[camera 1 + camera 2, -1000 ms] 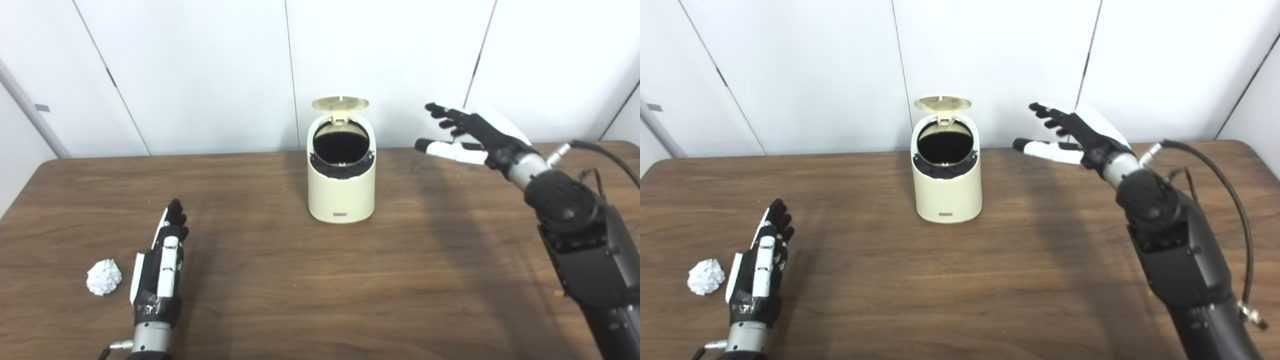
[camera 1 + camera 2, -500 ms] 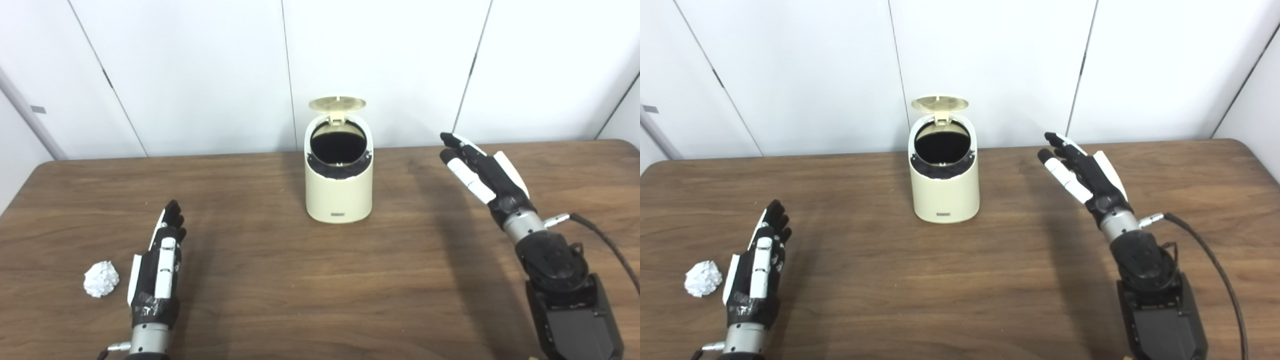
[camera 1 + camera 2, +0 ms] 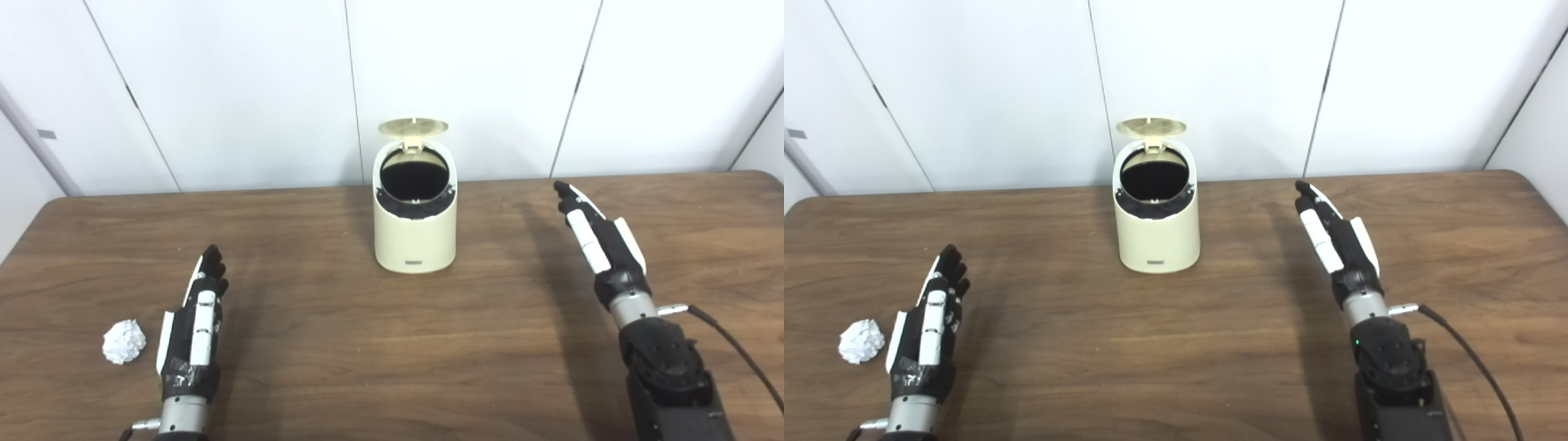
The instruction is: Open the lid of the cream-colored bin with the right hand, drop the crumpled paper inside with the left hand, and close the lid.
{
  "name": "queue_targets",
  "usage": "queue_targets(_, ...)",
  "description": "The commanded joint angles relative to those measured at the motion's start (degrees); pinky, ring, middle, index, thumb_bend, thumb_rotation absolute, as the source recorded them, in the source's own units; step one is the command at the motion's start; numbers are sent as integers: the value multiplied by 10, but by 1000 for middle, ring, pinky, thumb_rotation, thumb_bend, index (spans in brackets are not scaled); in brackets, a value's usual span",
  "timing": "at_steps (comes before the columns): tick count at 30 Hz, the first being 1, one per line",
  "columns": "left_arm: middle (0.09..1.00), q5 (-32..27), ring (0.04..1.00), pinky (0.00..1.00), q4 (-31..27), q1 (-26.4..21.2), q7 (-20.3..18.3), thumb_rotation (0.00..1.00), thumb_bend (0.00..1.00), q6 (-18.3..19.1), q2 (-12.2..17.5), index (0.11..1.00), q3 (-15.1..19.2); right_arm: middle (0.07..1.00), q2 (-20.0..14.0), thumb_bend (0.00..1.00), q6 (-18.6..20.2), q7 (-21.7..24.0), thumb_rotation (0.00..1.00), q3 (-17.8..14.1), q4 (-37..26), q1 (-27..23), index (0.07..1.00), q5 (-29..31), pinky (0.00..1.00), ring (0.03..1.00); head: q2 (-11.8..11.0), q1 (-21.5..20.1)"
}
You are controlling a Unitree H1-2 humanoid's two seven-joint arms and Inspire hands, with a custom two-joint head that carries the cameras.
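Bin (image 3: 415, 229) stood upright at the back-centre of the surface (image 3: 343, 343), lid (image 3: 413, 127) already flipped up on its rear hinge, dark opening facing fwd and up. So the lid-opening step looked done; next up, judging by the layout, was the paper pickup w/ the left hand.

Paper ball (image 3: 124, 341) sat near the front-left edge, just beside the left hand (image 3: 195, 318) on its outer side, not touching. Left hand hung well above the surface, fingers straight and pointing away, holding nothing. Right hand (image 3: 597, 242) was also empty w/ fingers extended, well apart from the bin on its right side, clear of the opening.

To do the pickup well: left hand prob. needs to shift outward and turn so thumb and fingers bracket the ball, then close gently. Crumpled paper is light and will skid or squash if shoved, so come down over it rather than sweep in sideways. After that, carry it high enough to clear the bin's front rim and let go right over the dark opening. Right hand should stay out of that path, ready for the lid.
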Motion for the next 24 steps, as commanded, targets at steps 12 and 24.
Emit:
queue_targets(12,991,-4,1000,1000,39,23,0,894,390,-3,-14,983,-6,991,23,428,-61,-15,980,-12,-2,12,958,65,1000,974,8,1)
queue_targets(24,988,-12,999,1000,30,24,-2,901,402,4,-12,975,-4,993,22,425,-74,-5,980,-1,-31,46,965,87,1000,985,26,1)
